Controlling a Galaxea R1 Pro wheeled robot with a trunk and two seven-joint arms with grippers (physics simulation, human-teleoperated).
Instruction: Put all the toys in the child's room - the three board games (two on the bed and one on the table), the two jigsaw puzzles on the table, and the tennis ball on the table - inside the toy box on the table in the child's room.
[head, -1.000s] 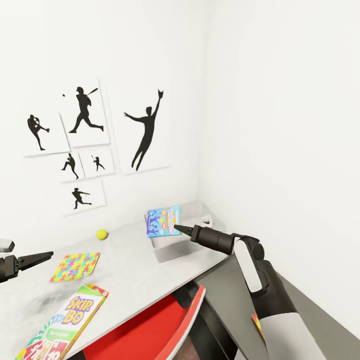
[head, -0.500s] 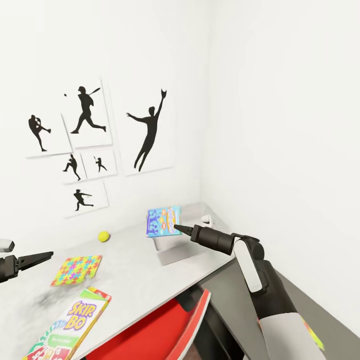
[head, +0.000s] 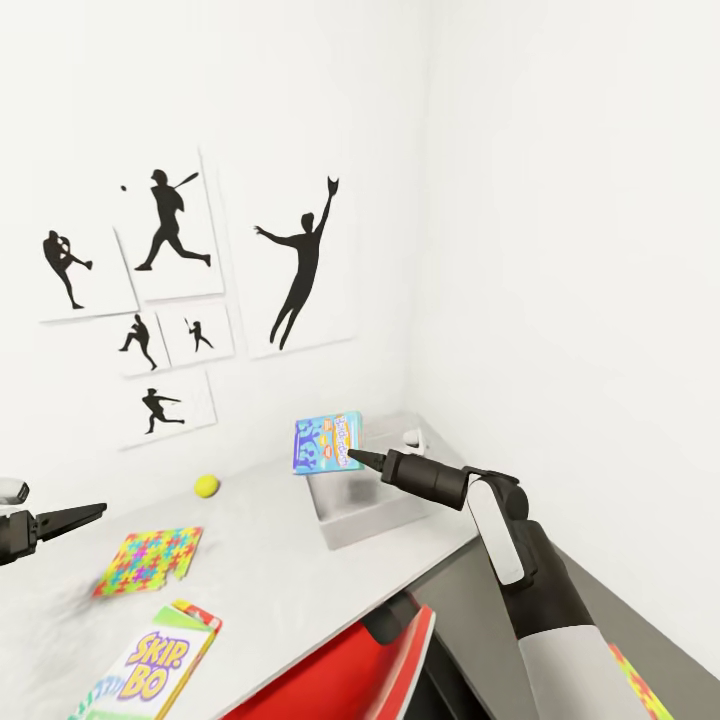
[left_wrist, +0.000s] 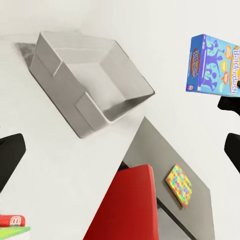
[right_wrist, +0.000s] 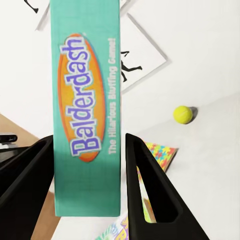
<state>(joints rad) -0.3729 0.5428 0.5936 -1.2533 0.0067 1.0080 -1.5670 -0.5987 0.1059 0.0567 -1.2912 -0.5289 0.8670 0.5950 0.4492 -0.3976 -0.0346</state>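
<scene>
The right gripper (head: 356, 458) pinches the blue Balderdash board game (head: 328, 443) between its fingers (right_wrist: 150, 195), holding the box upright in the air just above the near end of the toy box (head: 375, 505), which sits at the far corner of the counter (head: 270, 570) by the wall. The wrist view along those fingers shows the teal spine of the game clamped between the two dark fingers. The toy box looks empty in the left wrist view, its grey floor bare, so by my reading nothing has gone in yet and this game is the first about to be lowered. Left on the counter are the tennis ball (head: 206, 486) near the wall, a jigsaw puzzle (head: 148, 560) lying flat closer in, and the Skip-Bo board game (head: 150, 665) at the near edge. Another jigsaw puzzle (left_wrist: 179, 185) lies on a lower grey surface beside the red chair (head: 360, 675), off the counter, and will need fetching from there. A third board game does not appear here, so where it stands I cannot say. The left gripper (head: 85, 516) hangs over the counter's left end holding nothing, its fingers looking spread wide apart.
</scene>
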